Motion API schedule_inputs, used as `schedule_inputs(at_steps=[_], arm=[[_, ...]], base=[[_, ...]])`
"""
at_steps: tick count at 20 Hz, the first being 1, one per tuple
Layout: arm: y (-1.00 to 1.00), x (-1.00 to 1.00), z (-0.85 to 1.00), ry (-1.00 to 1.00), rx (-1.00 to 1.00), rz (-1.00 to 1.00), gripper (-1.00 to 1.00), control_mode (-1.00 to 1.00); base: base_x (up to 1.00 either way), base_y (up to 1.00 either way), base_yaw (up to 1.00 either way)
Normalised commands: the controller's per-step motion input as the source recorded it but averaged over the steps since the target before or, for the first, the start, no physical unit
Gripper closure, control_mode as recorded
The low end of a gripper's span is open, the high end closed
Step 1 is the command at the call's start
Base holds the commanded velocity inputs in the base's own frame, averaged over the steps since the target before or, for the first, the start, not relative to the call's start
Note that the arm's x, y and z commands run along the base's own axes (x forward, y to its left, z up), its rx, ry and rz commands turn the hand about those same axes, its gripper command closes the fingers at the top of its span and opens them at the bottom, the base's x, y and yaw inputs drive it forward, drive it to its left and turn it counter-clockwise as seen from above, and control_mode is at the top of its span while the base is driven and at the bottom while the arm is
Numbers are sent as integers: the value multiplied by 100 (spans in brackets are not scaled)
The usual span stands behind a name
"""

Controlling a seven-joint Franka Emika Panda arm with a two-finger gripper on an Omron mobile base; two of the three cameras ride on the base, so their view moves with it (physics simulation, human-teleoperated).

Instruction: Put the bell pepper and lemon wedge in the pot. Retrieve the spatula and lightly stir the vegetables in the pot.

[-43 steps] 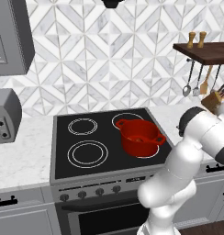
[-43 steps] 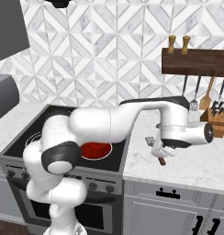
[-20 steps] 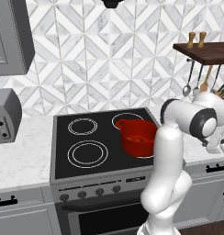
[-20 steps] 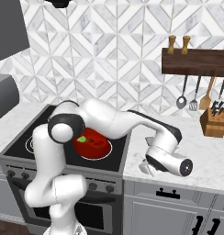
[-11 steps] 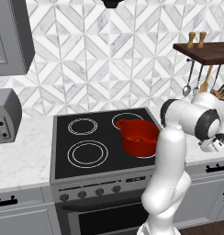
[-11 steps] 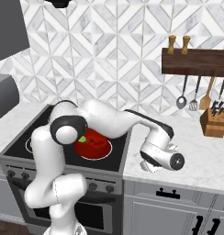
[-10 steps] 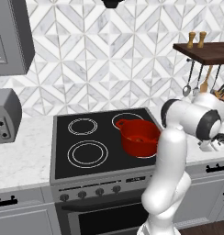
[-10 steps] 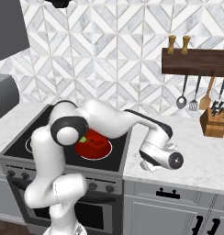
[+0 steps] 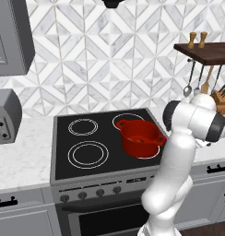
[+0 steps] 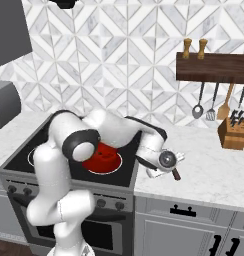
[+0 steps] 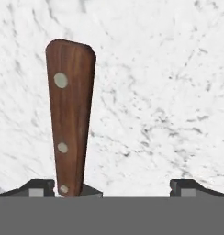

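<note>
In the left base view the glossy red pot [image 9: 140,137] sits unmoved on the stove's front right burner, in the right base view the arm has sunk lower onto the white marble counter [image 10: 214,172], and in the hand view the gripper [image 11: 112,186] stands spread wide, unclenched, over the brown riveted wooden spatula handle [image 11: 70,119].

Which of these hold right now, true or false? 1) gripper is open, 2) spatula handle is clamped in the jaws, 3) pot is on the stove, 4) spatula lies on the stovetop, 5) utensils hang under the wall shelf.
1) The gripper is open: true.
2) The spatula handle is clamped: false. The jaws stand wide, and the handle lies nearer one fingertip.
3) The pot sits on the stove: true.
4) The spatula lies on the stovetop: false. Its wooden handle rests on the white marble counter.
5) Utensils hang under the wall shelf: true.
</note>
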Motion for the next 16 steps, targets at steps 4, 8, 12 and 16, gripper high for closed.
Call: schedule_inputs(at_steps=[4,8,12,16], arm=[[-87,-4,0,1,18,10,-100,-100],[-77,-31,4,0,22,9,-100,-100],[-44,-49,14,7,25,8,-100,-100],[-3,-29,-18,20,19,5,-100,-100]], base=[[0,0,0],[0,0,0],[0,0,0],[0,0,0]])
